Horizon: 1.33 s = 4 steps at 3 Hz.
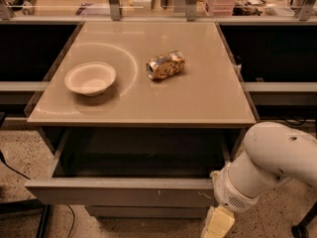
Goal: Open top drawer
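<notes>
My tool [218,224] sits at the bottom edge of view, low & to the right, just beside the right end of the top drawer [119,191] front. Only a pale yellow bit of it shows below my white arm [270,160], but it's released; I can't tell if it touches the drawer. The top drawer is pulled out from under the tabletop [208,98], its grey front well fwd of the cabinet (interior too dark to see into). Small pale scratches mark the front right of centre. Below it a narrower grey drawer front [148,212] sits set back. On the tabletop: a white bowl [90,78] upright at left & a crushed can [165,65] on its side nr the middle, the two apart.
</notes>
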Motion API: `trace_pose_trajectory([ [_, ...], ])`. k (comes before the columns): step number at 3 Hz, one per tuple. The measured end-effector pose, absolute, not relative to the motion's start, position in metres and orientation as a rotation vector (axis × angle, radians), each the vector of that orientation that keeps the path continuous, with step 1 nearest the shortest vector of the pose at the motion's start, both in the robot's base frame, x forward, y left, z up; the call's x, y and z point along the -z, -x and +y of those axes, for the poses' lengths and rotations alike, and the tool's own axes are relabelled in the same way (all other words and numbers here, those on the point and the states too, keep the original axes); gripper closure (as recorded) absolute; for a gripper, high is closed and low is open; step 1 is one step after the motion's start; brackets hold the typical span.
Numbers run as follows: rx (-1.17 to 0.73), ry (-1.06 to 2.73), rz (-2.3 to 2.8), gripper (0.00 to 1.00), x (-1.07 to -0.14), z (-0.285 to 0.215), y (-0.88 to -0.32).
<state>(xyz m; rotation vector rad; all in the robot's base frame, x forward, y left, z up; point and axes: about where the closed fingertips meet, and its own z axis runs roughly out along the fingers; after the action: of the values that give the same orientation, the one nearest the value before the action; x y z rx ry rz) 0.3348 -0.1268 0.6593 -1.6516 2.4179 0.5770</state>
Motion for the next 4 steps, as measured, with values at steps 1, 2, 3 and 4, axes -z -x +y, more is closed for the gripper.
trace_pose_trajectory([
  [1,-0.445,1.673,2.471,0.0,-0.666,-0.123,-0.309],
  [2,-0.305,1.666,2.487,0.0,-0.678,-0.12,-0.284],
  [3,-0.307,1.666,2.488,0.0,-0.677,-0.12,-0.284],
  [4,-0.213,1.599,2.436,0.0,-0.699,-0.127,-0.306],
])
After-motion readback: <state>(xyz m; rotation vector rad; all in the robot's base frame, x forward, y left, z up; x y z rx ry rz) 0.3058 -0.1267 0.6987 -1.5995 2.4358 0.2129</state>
